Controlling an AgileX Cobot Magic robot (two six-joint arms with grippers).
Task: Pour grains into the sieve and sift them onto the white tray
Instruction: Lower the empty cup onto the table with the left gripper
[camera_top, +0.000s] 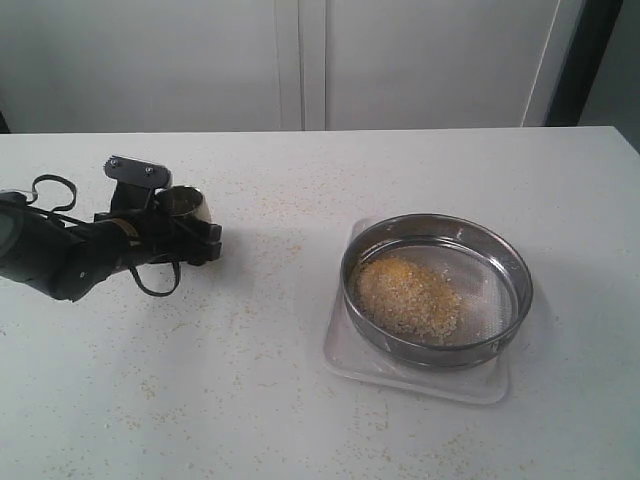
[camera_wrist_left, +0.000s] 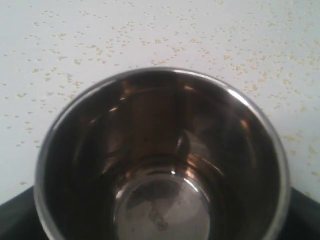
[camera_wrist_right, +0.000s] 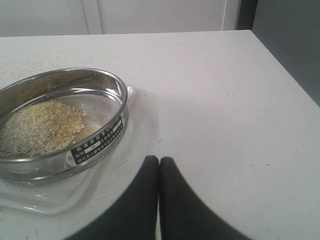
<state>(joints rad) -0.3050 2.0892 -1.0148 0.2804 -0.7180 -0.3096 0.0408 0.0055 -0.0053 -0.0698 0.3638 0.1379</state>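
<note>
the sieve (camera_top: 437, 353), grains (camera_top: 408, 297) heaped inside, sits on the white tray (camera_top: 420, 382) near the right gripper (camera_wrist_right: 159, 165), pinched closed and empty, while the left gripper (camera_top: 190, 235), clasping an empty steel cup (camera_top: 185, 203), lies well apart, so the right arm looks nearer for sifting.

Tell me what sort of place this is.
Likely a robotics lab bench, not a kitchen: a white table backed by plain panels, a label-plated steel sieve of grains on a white tray, and the left gripper holding an empty steel cup.
</note>
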